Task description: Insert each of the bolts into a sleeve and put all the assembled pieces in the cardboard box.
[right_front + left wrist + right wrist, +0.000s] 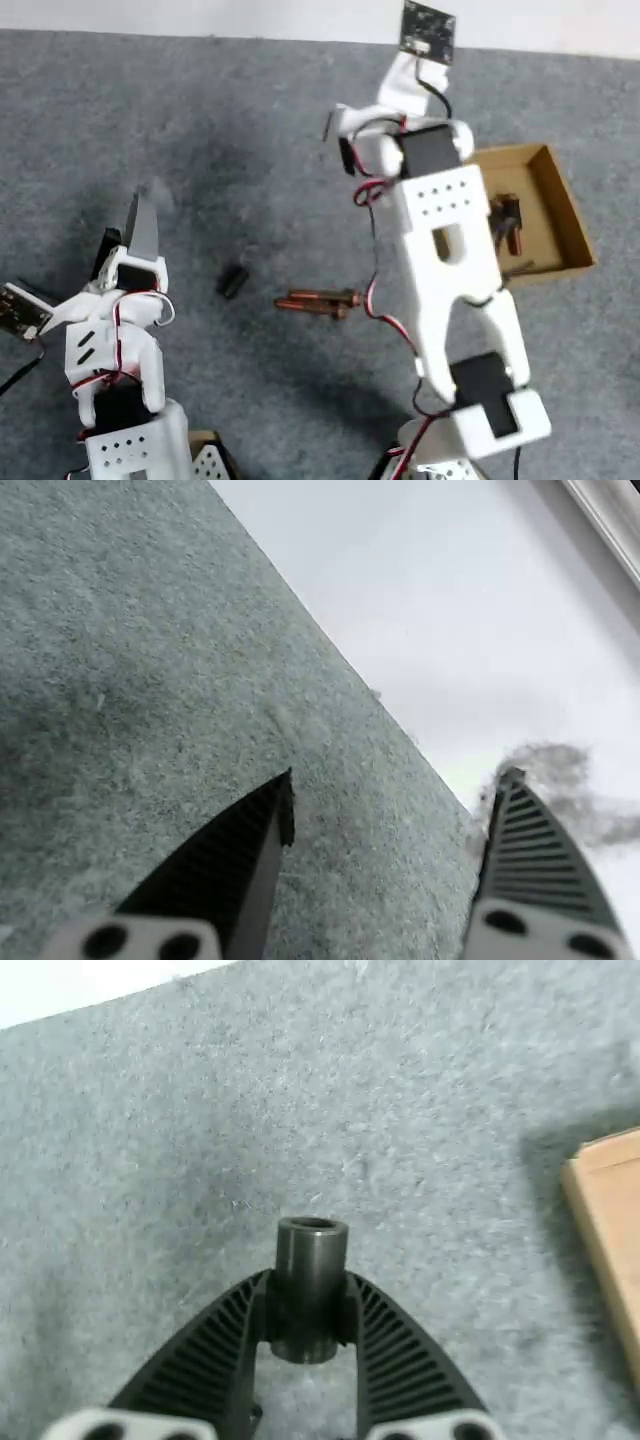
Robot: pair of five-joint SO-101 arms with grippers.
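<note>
Grey felt covered the counter (150, 110), with the cardboard box (568, 210) at its right side and assembled pieces (508, 225) already lying inside it. My right hand (308, 1290) was clenched on a dark sleeve (311, 1260), both fingers pressing its sides at the end nearer the wrist. The sleeve's long axis ran in line with the fingers, and its open bore projected past the fingertips, facing away from the wrist. I judged this grip to be deliberate: it left the bore exposed and unobstructed so that a bolt could be fed in from the front. My left hand (398, 790) was released, jaws spread wide and empty above the counter on the left, which left it free to collect a bolt. The copper-coloured bolts (320, 301) lay on the counter between the two arms, long axes roughly crosswise in the high view, heads apparently toward the box. A second dark sleeve (232, 281) lay just beside them, toward my left hand, apart from the bolts.
</note>
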